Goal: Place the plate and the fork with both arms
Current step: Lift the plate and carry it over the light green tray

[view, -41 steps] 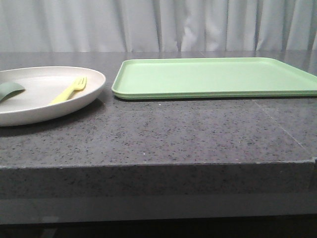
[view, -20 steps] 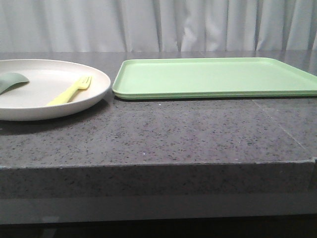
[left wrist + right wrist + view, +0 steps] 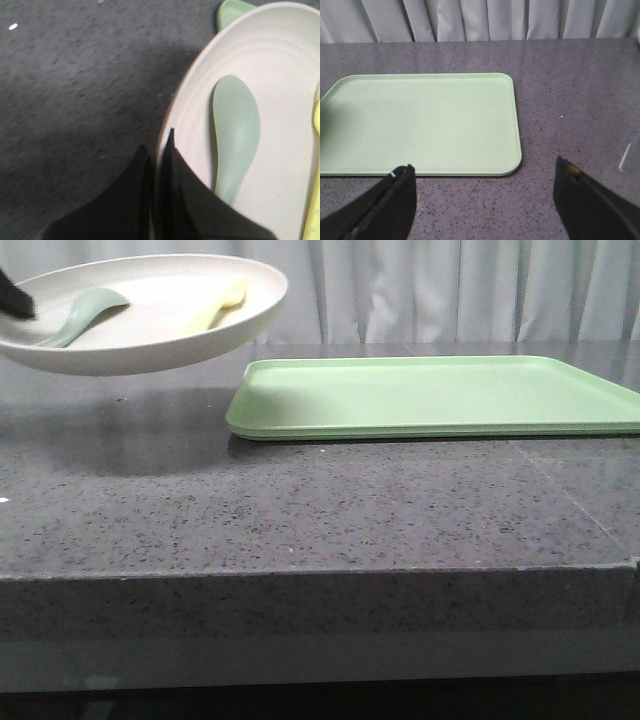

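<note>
Holding the plate (image 3: 150,325) aloft by its rim, my left gripper (image 3: 156,165) is clamped — tilt risks sliding the fork (image 3: 225,302) off; right gripper (image 3: 485,197) gapes empty.

A light-green tray (image 3: 420,122) lies flat on the dark speckled table (image 3: 570,90). The right gripper (image 3: 482,172) hangs above its near edge, fingers spread wide, with a pale curtain (image 3: 480,20) beyond.

One plate (image 3: 150,345), fork (image 3: 225,302), spoon (image 3: 235,130), tray (image 3: 430,395)
</note>
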Robot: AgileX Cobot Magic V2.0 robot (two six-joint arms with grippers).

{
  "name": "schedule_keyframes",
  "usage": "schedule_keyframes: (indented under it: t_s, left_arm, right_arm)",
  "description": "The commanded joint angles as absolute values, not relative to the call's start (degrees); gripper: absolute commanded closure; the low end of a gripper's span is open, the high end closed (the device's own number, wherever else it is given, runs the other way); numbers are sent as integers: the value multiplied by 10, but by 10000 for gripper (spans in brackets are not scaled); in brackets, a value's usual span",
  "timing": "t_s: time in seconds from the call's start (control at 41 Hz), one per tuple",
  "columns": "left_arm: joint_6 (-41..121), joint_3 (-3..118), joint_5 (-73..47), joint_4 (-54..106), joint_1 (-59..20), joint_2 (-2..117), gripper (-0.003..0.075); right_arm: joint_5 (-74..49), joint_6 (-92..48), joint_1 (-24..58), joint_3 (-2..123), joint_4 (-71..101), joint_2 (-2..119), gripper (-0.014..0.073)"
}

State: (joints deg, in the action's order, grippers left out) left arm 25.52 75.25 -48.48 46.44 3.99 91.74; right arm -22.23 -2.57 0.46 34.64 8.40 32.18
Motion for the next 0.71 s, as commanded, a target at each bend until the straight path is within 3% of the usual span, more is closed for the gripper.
schedule_keyframes:
  t_s: [0.0, 0.366, 0.684]
  left_arm:
    - [230, 824, -477, 509, -10, 936, 738]
    - [95, 1076, -494, 426, -173, 1128, 738]
    - [-46, 1218, -516, 380, -209, 1226, 738]
  right_arm:
    - [-179, -28, 2, 368, 84, 326, 4]
    - [-178, -28, 2, 368, 84, 326, 4]
    - [-178, -28, 2, 368, 84, 326, 4]
